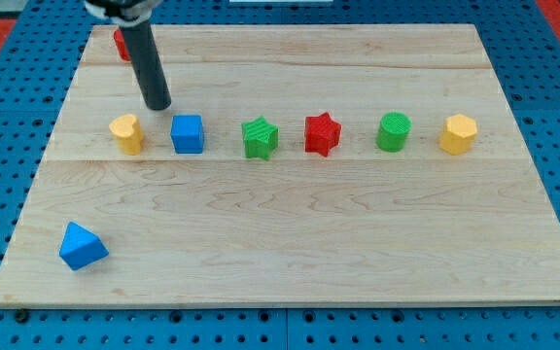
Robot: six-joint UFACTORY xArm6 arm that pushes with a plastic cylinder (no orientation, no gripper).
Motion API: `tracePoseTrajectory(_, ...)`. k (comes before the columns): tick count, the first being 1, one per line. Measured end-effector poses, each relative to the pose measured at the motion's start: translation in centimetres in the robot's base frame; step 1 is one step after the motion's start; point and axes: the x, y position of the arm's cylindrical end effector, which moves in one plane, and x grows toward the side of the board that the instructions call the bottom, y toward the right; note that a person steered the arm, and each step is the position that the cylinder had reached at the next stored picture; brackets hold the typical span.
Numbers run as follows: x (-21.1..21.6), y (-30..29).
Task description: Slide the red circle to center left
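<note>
A red block [121,45] sits at the board's top left, mostly hidden behind the dark rod, so its shape is unclear. My tip [157,105] rests on the board below and right of it, just above the gap between the yellow block [126,133] and the blue cube [188,134]. The tip touches no block.
A row across the middle continues rightward with a green star [260,137], a red star [322,133], a green cylinder [393,131] and a yellow hexagon [458,134]. A blue triangle [83,246] lies at the bottom left. The wooden board [290,243] sits on a blue pegboard.
</note>
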Motion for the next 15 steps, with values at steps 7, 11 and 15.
tracePoseTrajectory(7, -13.3, -7.1)
tracePoseTrajectory(11, -2.1, -4.9)
tracePoseTrajectory(15, 1.4, -7.9)
